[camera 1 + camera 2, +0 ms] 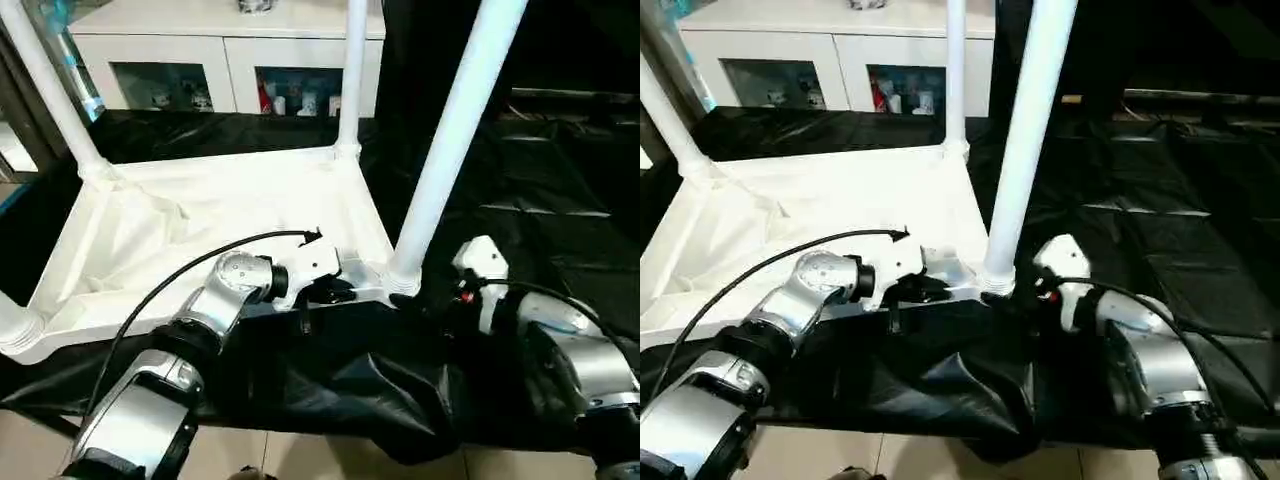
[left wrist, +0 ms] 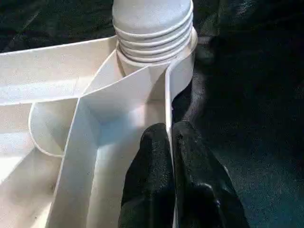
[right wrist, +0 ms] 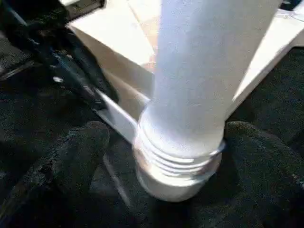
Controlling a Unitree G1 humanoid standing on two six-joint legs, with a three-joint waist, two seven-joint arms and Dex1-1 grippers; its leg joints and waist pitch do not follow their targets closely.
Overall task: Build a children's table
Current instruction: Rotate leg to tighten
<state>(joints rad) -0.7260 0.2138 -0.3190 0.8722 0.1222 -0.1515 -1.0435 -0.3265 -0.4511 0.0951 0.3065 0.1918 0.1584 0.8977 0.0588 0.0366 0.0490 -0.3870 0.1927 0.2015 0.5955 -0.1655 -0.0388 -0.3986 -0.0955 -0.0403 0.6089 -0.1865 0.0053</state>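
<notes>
**Last leg seated in near corner socket**

The upturned children's table [image 1: 200, 215] lies on black sheeting [image 1: 560, 190], legs up. Its near rim is pinched by the left gripper [image 2: 170, 156]; the right gripper [image 3: 161, 156] is spread around the leg [image 1: 455, 130] base. The rim should be held steady while the leg is twisted home. A white cabinet [image 1: 220, 50] stands behind.

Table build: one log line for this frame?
table top upside down | left hand pinching rim | right hand around near-right leg at socket | legs upright
</notes>
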